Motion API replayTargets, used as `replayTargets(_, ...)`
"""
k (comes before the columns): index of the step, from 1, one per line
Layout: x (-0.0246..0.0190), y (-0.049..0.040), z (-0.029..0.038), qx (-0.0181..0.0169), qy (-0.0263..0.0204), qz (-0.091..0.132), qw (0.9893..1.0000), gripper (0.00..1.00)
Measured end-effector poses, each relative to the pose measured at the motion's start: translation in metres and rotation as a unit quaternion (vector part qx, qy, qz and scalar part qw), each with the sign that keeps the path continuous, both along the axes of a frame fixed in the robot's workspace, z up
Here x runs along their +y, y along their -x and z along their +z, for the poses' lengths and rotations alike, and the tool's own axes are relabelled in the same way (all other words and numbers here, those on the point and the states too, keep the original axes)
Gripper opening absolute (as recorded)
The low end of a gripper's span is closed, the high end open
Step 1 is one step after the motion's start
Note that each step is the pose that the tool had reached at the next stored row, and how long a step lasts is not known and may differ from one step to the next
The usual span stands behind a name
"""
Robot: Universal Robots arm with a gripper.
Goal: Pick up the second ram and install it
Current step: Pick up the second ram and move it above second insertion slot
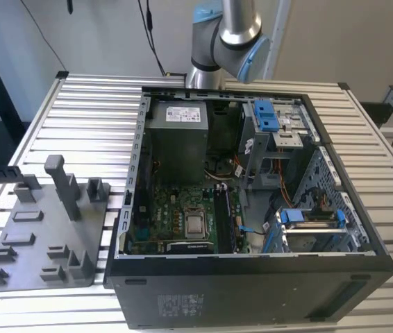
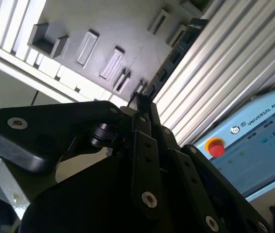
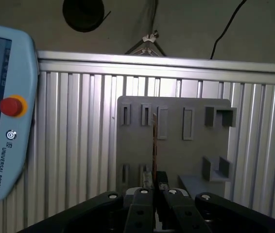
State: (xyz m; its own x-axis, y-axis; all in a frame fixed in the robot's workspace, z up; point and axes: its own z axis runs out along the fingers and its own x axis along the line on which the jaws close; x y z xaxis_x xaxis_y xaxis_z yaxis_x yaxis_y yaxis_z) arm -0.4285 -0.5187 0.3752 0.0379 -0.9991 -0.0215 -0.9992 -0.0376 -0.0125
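Tool (image 3: 155, 190) clenched on second ram (image 3: 154, 145), edge-on over grey holder tray (image 3: 186, 155) on slatted counter (image 3: 79, 145); open PC case (image 1: 252, 295) at exterior view's right of tray.

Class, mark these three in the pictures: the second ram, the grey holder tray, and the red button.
second ram (image 2: 176, 51), second wrist view, on its dark flat side midway along.
grey holder tray (image 3: 186, 156), first wrist view, on its bare base plate.
red button (image 3: 12, 107), first wrist view, on its round cap.
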Motion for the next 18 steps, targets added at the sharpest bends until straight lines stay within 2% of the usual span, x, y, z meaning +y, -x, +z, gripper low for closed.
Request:
replayTargets(9, 0.0, 0.0, 0.0147, 0.0001, 0.0001, 0.0, 1.0, 0.14)
replayTargets(18, 0.0, 0.0, 0.0155, 0.0, -0.0002, 0.0, 1.0, 0.14)
